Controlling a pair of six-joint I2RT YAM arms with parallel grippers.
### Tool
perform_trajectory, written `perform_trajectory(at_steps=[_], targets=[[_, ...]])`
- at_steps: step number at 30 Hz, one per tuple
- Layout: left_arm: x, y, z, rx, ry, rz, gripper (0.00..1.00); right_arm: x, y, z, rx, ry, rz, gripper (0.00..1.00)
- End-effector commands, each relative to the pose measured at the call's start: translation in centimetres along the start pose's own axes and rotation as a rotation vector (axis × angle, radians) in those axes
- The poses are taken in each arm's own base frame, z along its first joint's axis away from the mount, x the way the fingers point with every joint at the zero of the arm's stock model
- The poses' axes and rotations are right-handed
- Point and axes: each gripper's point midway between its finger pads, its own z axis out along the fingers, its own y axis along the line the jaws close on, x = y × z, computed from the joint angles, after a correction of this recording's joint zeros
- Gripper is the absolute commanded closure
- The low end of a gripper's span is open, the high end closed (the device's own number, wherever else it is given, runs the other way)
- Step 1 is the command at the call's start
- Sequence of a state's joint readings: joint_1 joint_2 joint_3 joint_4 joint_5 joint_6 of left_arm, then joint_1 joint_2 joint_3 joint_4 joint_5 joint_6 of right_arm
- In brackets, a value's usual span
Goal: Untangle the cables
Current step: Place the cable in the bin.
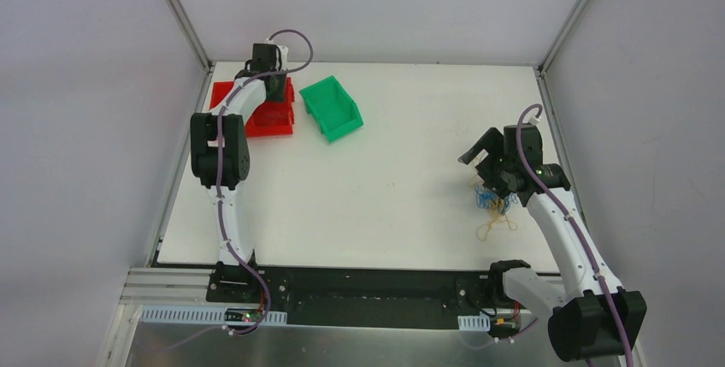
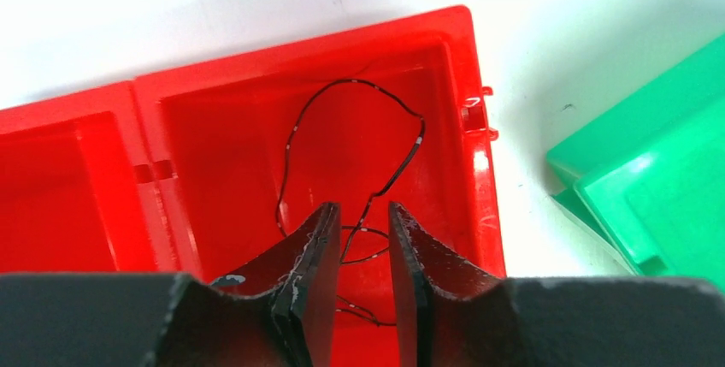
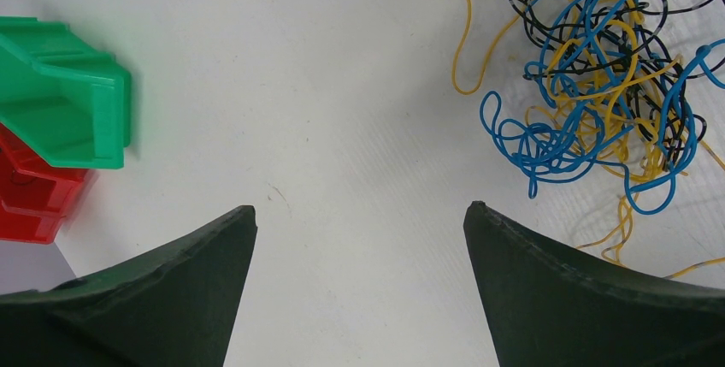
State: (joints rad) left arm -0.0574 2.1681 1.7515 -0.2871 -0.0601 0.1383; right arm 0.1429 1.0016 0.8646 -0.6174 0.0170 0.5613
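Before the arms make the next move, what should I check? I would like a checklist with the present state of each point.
1. Left pincer open: ok, fingers apart above the red bin.
2. Dark wire inside the red bin: ok.
3. Dark wire free of the left fingers: cannot tell; it passes between them.
4. Right pincer open: ok.
5. Wire clump between the right fingers: not ok; it lies off to one side.
6. Clump untangled: not ok; blue, yellow and black wires are knotted.
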Motion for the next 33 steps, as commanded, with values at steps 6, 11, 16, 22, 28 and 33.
perform_trajectory(at_steps=[6, 11, 16, 22, 28, 33], targets=[[-5.7, 1.8, -6.1, -0.036, -0.165, -0.015, 0.65, -0.2, 0.4, -0.2, -0.017, -0.007, 0.011, 0.04], [-6.9, 1.4, -9.1, -0.007, -0.218, -0.052, 0.61, -0.6, 0.0, -0.3, 0.006, -0.024, -0.009, 0.04], [-7.2, -1.7, -12.5, 0.043, -0.257, -0.050, 0.53, -0.6, -1.9, 0.3, 0.100, -0.028, -0.033, 0.03], [-6.3, -7.6, -17.3, 0.166, -0.314, -0.176, 0.25, -0.3, -4.6, 0.9, 0.222, -0.021, -0.008, 0.04], [-2.1, -13.2, -21.3, 0.324, -0.320, -0.270, 0.08, -1.4, -7.8, 1.3, 0.348, -0.096, 0.027, 0.05], [3.3, -17.2, -21.8, 0.425, -0.187, -0.425, 0.01, -2.5, -9.3, 1.6, 0.387, -0.140, 0.081, 0.05]])
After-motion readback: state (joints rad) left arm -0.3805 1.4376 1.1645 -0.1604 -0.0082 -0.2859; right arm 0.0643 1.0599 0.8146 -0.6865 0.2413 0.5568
